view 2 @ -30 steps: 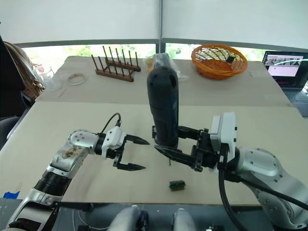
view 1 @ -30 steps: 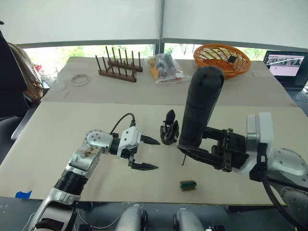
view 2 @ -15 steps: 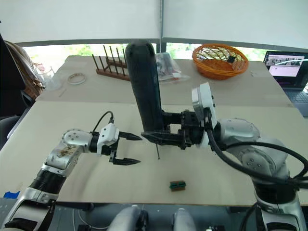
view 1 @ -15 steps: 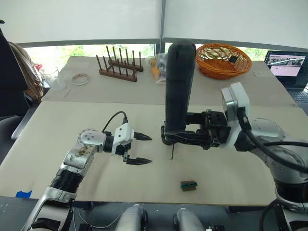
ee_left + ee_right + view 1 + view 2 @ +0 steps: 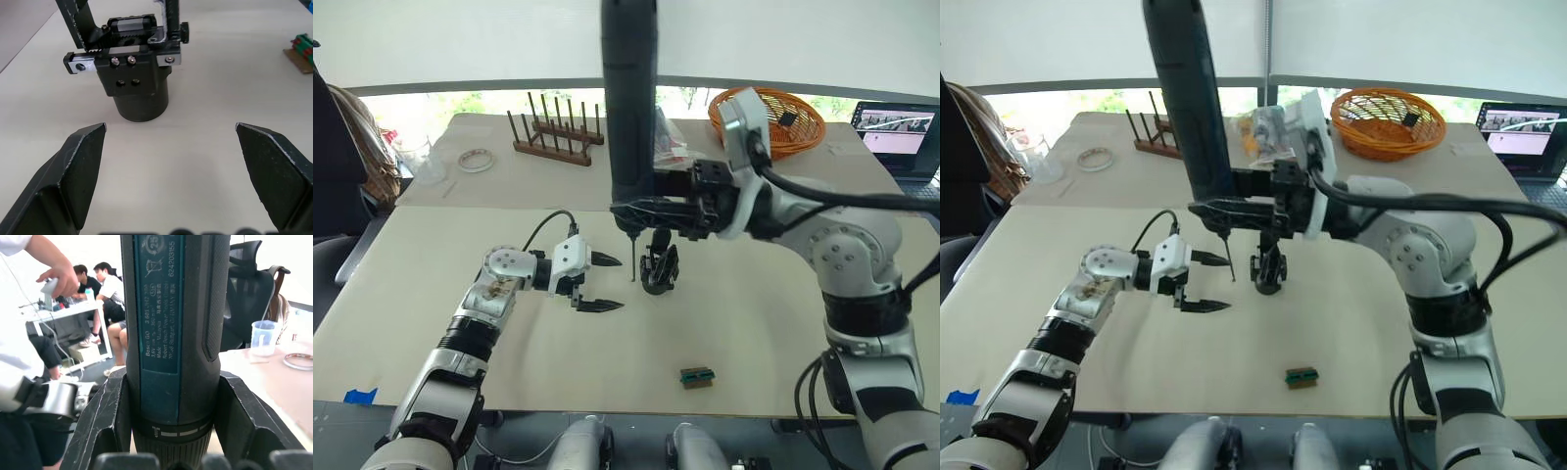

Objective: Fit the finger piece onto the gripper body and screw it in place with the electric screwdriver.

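Closest to the front edge of the beige table there's a little green-and-black block sitting on its own, well apart from everything else. A bit further in, the left gripper hovers low over the tabletop with its two black fingers spread wide and nothing between them, pointed toward the gripper body. From the left wrist view that gripper body stands upright on its round base just ahead of the spread fingertips, not touching them.

The right gripper is clamped around the lower end of the electric screwdriver, holding it nearly upright above the table. Its thin metal bit hangs down just beside the gripper body, on the left gripper's side, tip well above the table.

Can't pick out the loose finger piece anywhere.

Farther back: a wooden peg rack, a roll of tape, a clear bag of stuff, an orange wicker basket, and a laptop at the far right.
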Action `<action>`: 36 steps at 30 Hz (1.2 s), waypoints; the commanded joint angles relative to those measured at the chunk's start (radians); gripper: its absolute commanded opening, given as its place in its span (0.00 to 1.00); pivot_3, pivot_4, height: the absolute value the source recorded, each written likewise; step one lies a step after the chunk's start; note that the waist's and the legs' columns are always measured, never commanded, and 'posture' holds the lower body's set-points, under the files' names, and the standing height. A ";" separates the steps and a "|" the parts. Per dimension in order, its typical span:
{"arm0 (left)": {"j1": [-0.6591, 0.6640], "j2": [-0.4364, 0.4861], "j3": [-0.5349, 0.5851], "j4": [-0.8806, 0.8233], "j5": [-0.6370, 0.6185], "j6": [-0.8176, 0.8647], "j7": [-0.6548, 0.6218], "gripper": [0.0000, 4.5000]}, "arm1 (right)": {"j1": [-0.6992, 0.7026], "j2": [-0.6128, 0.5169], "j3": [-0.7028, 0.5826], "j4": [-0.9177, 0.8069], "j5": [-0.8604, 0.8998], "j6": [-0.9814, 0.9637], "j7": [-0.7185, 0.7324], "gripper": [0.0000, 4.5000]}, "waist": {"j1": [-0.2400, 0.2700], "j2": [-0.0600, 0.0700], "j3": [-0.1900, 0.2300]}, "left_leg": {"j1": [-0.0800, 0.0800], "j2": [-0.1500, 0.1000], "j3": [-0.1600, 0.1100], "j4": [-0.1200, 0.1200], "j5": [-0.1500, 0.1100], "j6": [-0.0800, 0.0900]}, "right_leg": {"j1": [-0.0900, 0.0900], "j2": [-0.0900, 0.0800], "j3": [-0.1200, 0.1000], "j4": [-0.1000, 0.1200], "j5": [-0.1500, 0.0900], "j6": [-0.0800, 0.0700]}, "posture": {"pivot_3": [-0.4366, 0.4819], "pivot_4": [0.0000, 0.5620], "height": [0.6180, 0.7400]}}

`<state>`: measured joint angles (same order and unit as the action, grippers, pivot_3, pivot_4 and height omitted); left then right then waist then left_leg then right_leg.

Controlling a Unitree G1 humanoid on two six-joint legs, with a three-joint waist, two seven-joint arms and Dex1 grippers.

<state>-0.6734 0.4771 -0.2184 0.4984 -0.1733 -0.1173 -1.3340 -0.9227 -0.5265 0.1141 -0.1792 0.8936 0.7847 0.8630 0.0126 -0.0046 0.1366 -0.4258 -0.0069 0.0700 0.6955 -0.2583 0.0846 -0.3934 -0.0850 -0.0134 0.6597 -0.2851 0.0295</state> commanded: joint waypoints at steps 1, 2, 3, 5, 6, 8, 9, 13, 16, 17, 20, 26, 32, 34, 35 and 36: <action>-0.055 -0.030 -0.005 0.067 0.020 -0.056 -0.012 1.00 | -0.075 0.022 -0.018 0.056 -0.055 -0.042 0.038 0.43 | -0.001 0.000 0.000 | -0.001 -0.001 0.000 0.000 0.000 0.000 | -0.001 0.000 0.000 0.001 0.000 0.000 | 0.48 0.27 1.00; -0.066 -0.038 -0.005 0.085 0.025 -0.065 -0.016 1.00 | -0.085 0.025 -0.018 0.067 -0.067 -0.042 0.047 0.43 | -0.001 0.000 0.000 | -0.002 -0.001 0.000 0.000 0.000 0.000 | -0.002 0.000 0.000 0.001 0.000 0.000 | 0.48 0.27 1.00; -0.077 -0.046 -0.006 0.102 0.029 -0.075 -0.020 1.00 | -0.093 0.025 -0.016 0.078 -0.081 -0.043 0.059 0.43 | -0.001 0.000 0.000 | -0.003 -0.001 0.000 0.001 0.001 -0.002 | -0.004 -0.001 0.000 0.003 0.000 0.000 | 0.48 0.27 1.00; -0.095 -0.061 -0.008 0.138 0.040 -0.096 -0.026 1.00 | -0.103 0.024 -0.015 0.097 -0.107 -0.046 0.079 0.43 | -0.001 0.000 0.000 | -0.008 -0.003 0.001 0.002 0.003 -0.005 | -0.010 -0.001 0.000 0.005 0.000 0.000 | 0.48 0.27 1.00; -0.104 -0.067 -0.007 0.155 0.045 -0.104 -0.027 1.00 | -0.106 0.024 -0.016 0.105 -0.120 -0.049 0.088 0.43 | -0.002 0.000 0.000 | -0.010 -0.003 0.001 0.003 0.004 -0.006 | -0.012 -0.001 0.000 0.005 0.000 0.001 | 0.48 0.27 1.00; -0.117 -0.077 -0.004 0.182 0.052 -0.118 -0.027 1.00 | -0.109 0.023 -0.019 0.115 -0.140 -0.052 0.102 0.43 | -0.002 0.000 0.000 | -0.011 -0.003 0.001 0.003 0.004 -0.006 | -0.012 -0.001 0.000 0.005 0.000 0.001 | 0.48 0.27 1.00; -0.124 -0.083 -0.002 0.195 0.055 -0.123 -0.027 1.00 | -0.110 0.022 -0.021 0.120 -0.150 -0.055 0.109 0.43 | -0.002 0.000 0.000 | -0.011 -0.003 0.001 0.003 0.004 -0.006 | -0.012 -0.001 0.000 0.005 0.000 0.001 | 0.48 0.27 1.00; -0.147 -0.106 0.001 0.235 0.060 -0.138 -0.030 1.00 | -0.118 0.020 -0.032 0.142 -0.184 -0.062 0.126 0.43 | -0.002 -0.001 0.000 | -0.011 -0.004 0.001 0.003 0.004 -0.006 | -0.012 -0.001 0.000 0.005 0.000 0.001 | 0.48 0.27 1.00; -0.161 -0.120 0.002 0.259 0.060 -0.143 -0.032 1.00 | -0.119 0.016 -0.034 0.157 -0.211 -0.073 0.141 0.43 | -0.002 -0.001 0.000 | -0.011 -0.004 0.001 0.003 0.004 -0.006 | -0.012 -0.001 0.000 0.005 0.000 0.001 | 0.48 0.27 1.00; -0.165 -0.124 0.003 0.265 0.061 -0.144 -0.031 1.00 | -0.117 0.012 -0.034 0.159 -0.220 -0.078 0.150 0.43 | -0.002 -0.001 0.000 | -0.011 -0.004 0.001 0.003 0.004 -0.006 | -0.012 -0.002 0.000 0.005 0.000 0.001 | 0.48 0.27 1.00; -0.173 -0.132 0.004 0.277 0.064 -0.150 -0.029 1.00 | -0.115 0.010 -0.039 0.170 -0.235 -0.086 0.161 0.43 | -0.003 -0.001 0.000 | -0.011 -0.004 0.001 0.003 0.004 -0.006 | -0.012 -0.002 0.000 0.005 0.001 0.001 | 0.48 0.27 1.00; -0.187 -0.143 0.004 0.302 0.072 -0.171 -0.025 1.00 | -0.109 -0.001 -0.049 0.181 -0.255 -0.097 0.183 0.43 | -0.003 -0.001 0.000 | -0.011 -0.004 0.001 0.003 0.004 -0.006 | -0.012 -0.002 0.000 0.005 0.001 0.001 | 0.48 0.27 1.00; -0.197 -0.159 0.006 0.311 0.082 -0.185 -0.017 1.00 | -0.086 -0.002 -0.066 0.163 -0.248 -0.078 0.168 0.43 | -0.002 -0.001 0.001 | -0.011 -0.004 0.000 0.003 0.004 -0.006 | -0.012 -0.003 0.000 0.005 0.001 0.001 | 0.48 0.27 1.00; -0.198 -0.162 0.007 0.310 0.083 -0.184 -0.017 1.00 | -0.079 -0.004 -0.066 0.154 -0.251 -0.078 0.171 0.43 | -0.003 -0.001 0.001 | -0.011 -0.004 0.001 0.003 0.004 -0.006 | -0.012 -0.003 0.000 0.005 0.001 0.001 | 0.48 0.27 1.00; -0.197 -0.163 0.007 0.310 0.083 -0.185 -0.017 1.00 | -0.077 -0.004 -0.067 0.152 -0.250 -0.077 0.170 0.43 | -0.003 -0.001 0.001 | -0.011 -0.004 0.001 0.003 0.004 -0.006 | -0.012 -0.003 0.000 0.005 0.001 0.001 | 0.48 0.27 1.00; -0.196 -0.163 0.008 0.310 0.084 -0.186 -0.018 1.00 | -0.075 -0.004 -0.067 0.150 -0.250 -0.077 0.170 0.43 | -0.003 -0.001 0.001 | -0.011 -0.004 0.001 0.003 0.004 -0.006 | -0.012 -0.003 0.000 0.005 0.001 0.001 | 0.48 0.27 1.00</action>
<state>-0.8533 0.3150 -0.2214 0.8173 -0.0841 -0.2859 -1.3551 -0.9808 -0.5237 0.0989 0.0238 0.6287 0.7235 1.0314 0.0093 -0.0055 0.1372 -0.4373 -0.0111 0.0705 0.6985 -0.2544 0.0789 -0.4058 -0.0878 -0.0134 0.6647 -0.2845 0.0307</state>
